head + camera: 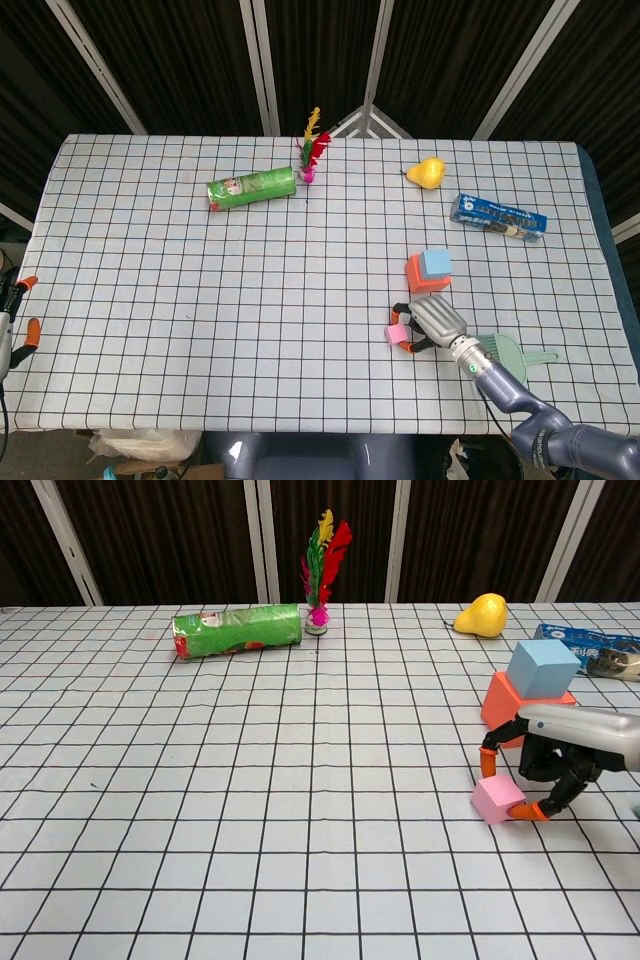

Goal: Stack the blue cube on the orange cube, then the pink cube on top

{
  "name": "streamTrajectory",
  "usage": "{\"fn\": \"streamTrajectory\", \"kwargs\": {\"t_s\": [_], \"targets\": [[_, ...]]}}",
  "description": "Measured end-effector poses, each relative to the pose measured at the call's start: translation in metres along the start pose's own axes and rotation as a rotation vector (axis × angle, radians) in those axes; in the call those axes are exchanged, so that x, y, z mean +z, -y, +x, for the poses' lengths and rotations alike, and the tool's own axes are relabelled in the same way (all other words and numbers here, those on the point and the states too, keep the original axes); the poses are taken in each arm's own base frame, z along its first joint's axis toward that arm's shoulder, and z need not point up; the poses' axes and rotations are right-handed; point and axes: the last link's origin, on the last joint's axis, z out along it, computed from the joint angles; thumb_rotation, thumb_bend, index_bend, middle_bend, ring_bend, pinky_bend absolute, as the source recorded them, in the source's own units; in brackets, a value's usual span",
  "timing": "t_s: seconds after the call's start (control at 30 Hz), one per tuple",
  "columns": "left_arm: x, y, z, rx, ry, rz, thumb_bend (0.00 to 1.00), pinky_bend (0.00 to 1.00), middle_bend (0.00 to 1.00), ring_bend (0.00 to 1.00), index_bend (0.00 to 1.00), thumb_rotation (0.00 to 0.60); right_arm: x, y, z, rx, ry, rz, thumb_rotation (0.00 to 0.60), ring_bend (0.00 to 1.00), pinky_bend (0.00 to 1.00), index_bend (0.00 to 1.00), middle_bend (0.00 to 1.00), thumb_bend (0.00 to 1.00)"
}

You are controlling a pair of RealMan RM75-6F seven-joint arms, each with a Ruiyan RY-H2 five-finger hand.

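Note:
The blue cube (pixel 435 263) (pixel 543 668) sits on the orange cube (pixel 420 278) (pixel 500 702) at the right of the table. Just in front of them the pink cube (pixel 397 333) (pixel 497 799) rests on the checked cloth. My right hand (pixel 432 322) (pixel 560 755) reaches in from the right and pinches the pink cube, with orange fingertips (pixel 535 812) touching its back and its right front corner. My left hand (pixel 12 325) hangs off the table's left edge with its fingers apart, holding nothing.
A green can (pixel 252 188) (pixel 237 630) lies at the back left, with a feathered shuttlecock (pixel 312 150) (pixel 322 560) beside it. A yellow pear (pixel 427 172) and a blue packet (pixel 497 216) lie behind the stack. A green scoop-like thing (pixel 505 352) lies under my right forearm.

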Motion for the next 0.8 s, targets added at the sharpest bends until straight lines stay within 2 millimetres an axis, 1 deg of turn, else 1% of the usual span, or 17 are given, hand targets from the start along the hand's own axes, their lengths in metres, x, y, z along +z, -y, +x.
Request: {"fn": "streamTrajectory", "kwargs": {"t_s": [0.17,0.5,0.6,0.67,0.8], "targets": [[0.000,0.000,0.000,0.001,0.001,-0.002,0.56,0.00,0.06,0.00,0.17,0.600,-0.001,0.001,0.001,0.006,-0.010,0.005,0.600,1.00,0.83,0.52,1.00,0.36],[-0.002,0.001,0.002,-0.011,-0.006,-0.002,0.56,0.00,0.06,0.00,0.17,0.600,-0.010,0.002,0.011,0.010,-0.034,0.010,0.600,1.00,0.83,0.53,1.00,0.36],[-0.002,0.002,0.003,-0.015,-0.007,-0.003,0.56,0.00,0.06,0.00,0.17,0.600,-0.015,0.003,0.021,0.002,-0.055,0.012,0.600,1.00,0.83,0.53,1.00,0.36],[-0.002,0.002,0.003,-0.018,-0.007,-0.004,0.56,0.00,0.06,0.00,0.17,0.600,-0.020,0.004,0.031,-0.005,-0.075,0.010,0.600,1.00,0.83,0.53,1.00,0.36],[-0.003,0.002,0.004,-0.022,-0.006,-0.009,0.56,0.00,0.06,0.00,0.17,0.600,-0.028,0.004,0.058,-0.022,-0.127,-0.005,0.600,1.00,0.83,0.53,1.00,0.36]]}}
